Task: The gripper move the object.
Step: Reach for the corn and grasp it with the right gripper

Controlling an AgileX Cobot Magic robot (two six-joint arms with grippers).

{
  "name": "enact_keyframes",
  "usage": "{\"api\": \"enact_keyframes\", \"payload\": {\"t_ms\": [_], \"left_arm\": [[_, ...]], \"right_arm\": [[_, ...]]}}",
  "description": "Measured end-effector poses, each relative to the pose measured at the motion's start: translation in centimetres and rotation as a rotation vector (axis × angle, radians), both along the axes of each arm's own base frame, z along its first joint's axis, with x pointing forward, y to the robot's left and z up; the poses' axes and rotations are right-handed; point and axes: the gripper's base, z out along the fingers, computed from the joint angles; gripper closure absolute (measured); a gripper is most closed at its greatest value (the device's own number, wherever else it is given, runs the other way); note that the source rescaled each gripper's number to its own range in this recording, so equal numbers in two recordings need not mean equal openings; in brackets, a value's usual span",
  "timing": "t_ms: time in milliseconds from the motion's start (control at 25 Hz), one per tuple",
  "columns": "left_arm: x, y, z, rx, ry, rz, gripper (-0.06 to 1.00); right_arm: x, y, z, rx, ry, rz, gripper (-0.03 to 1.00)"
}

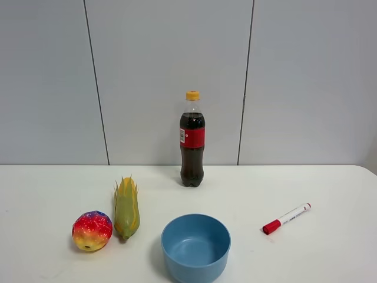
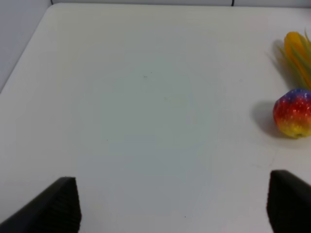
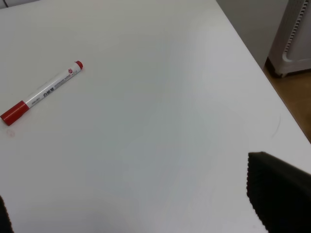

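Note:
The yellow-green toy corn cob (image 1: 126, 207) lies on the white table (image 1: 330, 188) at the front left, husk leaves pointing toward the wall. Its leafy end also shows at the edge of the left wrist view (image 2: 297, 53). Neither arm shows in the exterior high view. My left gripper (image 2: 172, 206) is open and empty over bare table, well to the left of the corn, with only its two black fingertips (image 2: 58, 204) showing. My right gripper (image 3: 131, 194) is open and empty near the table's right side, two black fingertips (image 3: 277, 189) in view.
A round red-yellow-blue fruit toy (image 1: 92, 230) sits just left of the corn and shows in the left wrist view (image 2: 293, 112). A blue bowl (image 1: 195, 246) stands front centre, a cola bottle (image 1: 192, 140) behind it. A red-capped marker (image 1: 286, 218) lies at the right (image 3: 41, 92).

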Motion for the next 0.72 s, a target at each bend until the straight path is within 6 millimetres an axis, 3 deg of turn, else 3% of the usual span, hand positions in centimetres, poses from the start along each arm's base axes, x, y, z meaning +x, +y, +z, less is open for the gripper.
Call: {"api": "enact_keyframes", "payload": {"t_ms": [720], "left_arm": [[0.0,0.0,0.0,0.0,0.0,0.0,-0.06]], "right_arm": [[0.0,0.0,0.0,0.0,0.0,0.0,-0.02]]}}
